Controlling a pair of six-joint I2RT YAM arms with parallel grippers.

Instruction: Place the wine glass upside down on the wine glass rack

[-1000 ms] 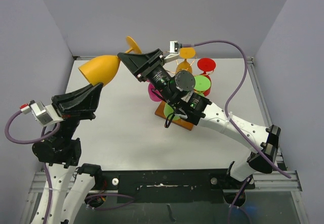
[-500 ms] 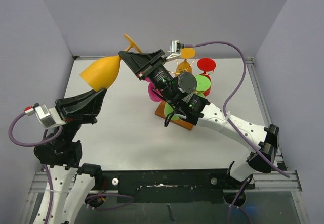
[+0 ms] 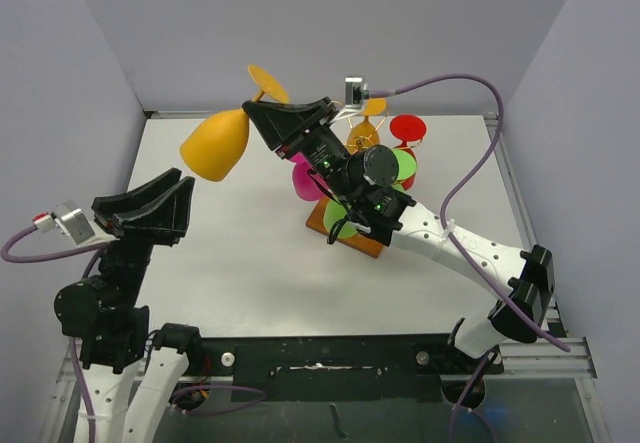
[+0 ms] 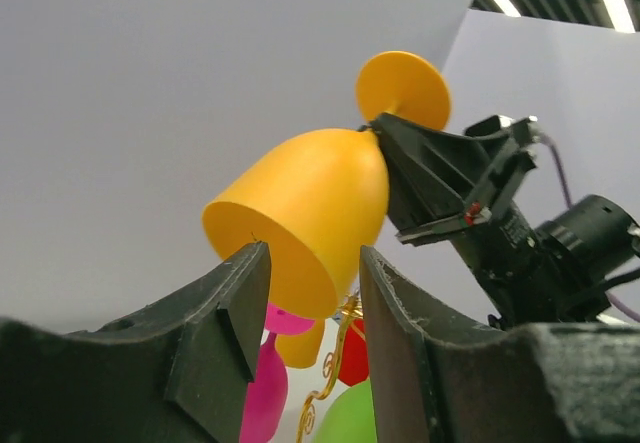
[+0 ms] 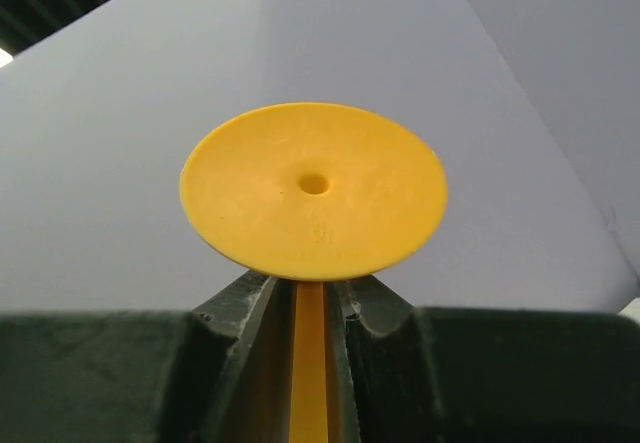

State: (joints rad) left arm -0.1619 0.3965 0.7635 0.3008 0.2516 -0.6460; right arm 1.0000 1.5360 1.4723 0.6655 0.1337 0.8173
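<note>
The orange wine glass [image 3: 215,145] hangs in the air over the table's back left, tilted, with its bowl low on the left and its foot [image 3: 268,83] high. My right gripper [image 3: 256,112] is shut on its stem [image 5: 310,363], just under the foot [image 5: 313,191]. My left gripper [image 3: 183,185] stands open below and to the left of the bowl [image 4: 300,213], apart from it. The wine glass rack [image 3: 362,243] stands at mid-table on its brown wooden base, mostly behind my right arm. One of its gold curled arms [image 4: 335,363] shows between my left fingers.
Several glasses hang on the rack: pink [image 3: 305,181], green [image 3: 400,166], red [image 3: 407,128] and another orange one [image 3: 362,133]. Grey walls close in the table on the left, back and right. A purple cable [image 3: 470,163] arcs over the right side.
My left gripper has opened, let go of the bowl and drawn back down to the left. The right gripper has closed on the stem and carries the glass a little to the right.
</note>
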